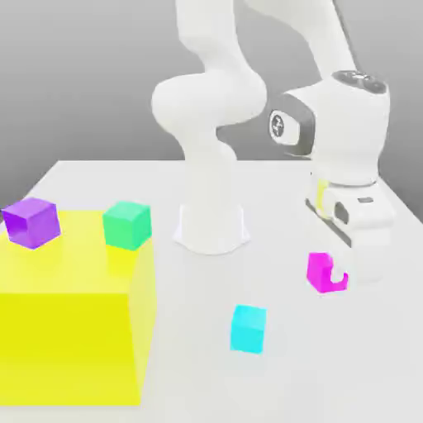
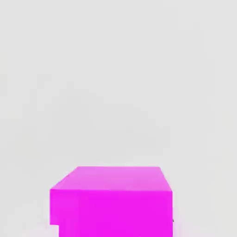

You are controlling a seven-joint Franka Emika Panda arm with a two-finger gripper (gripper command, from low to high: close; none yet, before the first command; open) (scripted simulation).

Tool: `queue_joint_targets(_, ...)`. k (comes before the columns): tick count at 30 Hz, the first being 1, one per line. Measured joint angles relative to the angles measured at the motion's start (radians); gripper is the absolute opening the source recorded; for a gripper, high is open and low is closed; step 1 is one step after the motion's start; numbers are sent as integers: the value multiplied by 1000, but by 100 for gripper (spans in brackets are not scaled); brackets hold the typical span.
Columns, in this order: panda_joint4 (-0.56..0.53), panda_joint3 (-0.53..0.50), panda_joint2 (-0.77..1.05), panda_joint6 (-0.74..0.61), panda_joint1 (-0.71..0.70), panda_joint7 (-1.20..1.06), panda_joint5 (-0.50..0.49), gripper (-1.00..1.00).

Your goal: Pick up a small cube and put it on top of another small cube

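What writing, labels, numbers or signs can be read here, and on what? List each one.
None can be read.
Round grey disc on the arm's wrist: a small white mark, too blurred to read as a word or logo.
Magenta cube, cyan cube, green cube, purple cube, yellow block, table: plain faces, no text.

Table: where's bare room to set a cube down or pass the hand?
Free: the table in front of the cyan cube, and the strip between it and the yellow block. Crowded: the magenta cube in the shut gripper, beside the arm's base; the block's top carries the purple cube and green cube.
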Motion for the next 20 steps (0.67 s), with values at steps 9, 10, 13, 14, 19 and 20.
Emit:
queue_joint_targets(9,112,-131,-277,-383,-325,228,-78,-100)
queue_joint_targets(10,124,-144,-307,-425,-363,252,-85,-100)
queue_joint_targets(13,139,-182,-367,-501,-459,308,-106,-100)
queue_joint_targets(14,122,-190,-361,-477,-470,314,-110,-100)
queue_joint_targets(19,54,-209,-321,-371,-483,317,-120,100)
queue_joint_targets(20,54,-209,-321,-371,-483,317,-120,100)
